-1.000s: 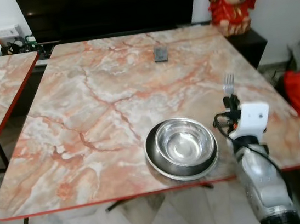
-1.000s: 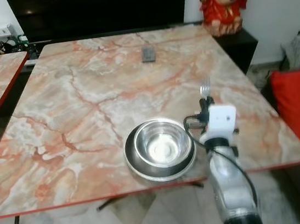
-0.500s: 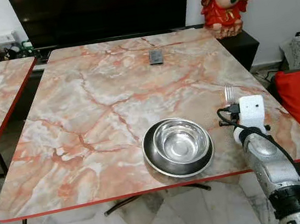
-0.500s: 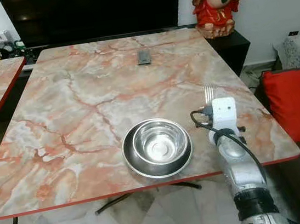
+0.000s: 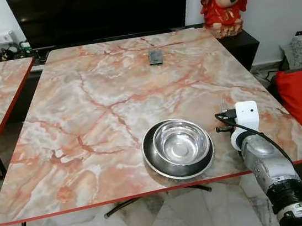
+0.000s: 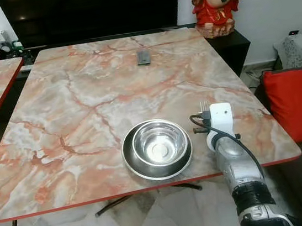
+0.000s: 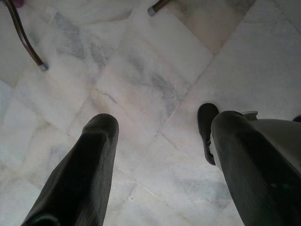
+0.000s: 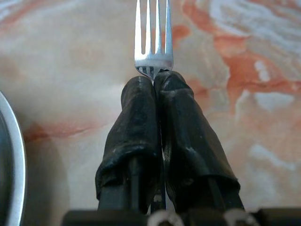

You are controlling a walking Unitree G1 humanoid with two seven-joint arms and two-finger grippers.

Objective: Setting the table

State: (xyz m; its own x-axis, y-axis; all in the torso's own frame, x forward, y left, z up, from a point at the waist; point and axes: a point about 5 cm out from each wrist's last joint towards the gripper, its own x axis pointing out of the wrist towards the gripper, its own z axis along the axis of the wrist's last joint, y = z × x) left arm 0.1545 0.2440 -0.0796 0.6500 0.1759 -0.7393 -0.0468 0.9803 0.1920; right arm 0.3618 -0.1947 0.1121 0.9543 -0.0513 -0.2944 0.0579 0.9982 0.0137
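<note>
Right wrist view, close in: right end effector clamped tight on the fork, tines poking out past the black fingertips over the marble counter. From the head: right arm stretched forward over the counter's near right corner, just right of the steel bowl nested in its plate. Left end effector hanging over the floor tiles, fingers spread apart.
</note>
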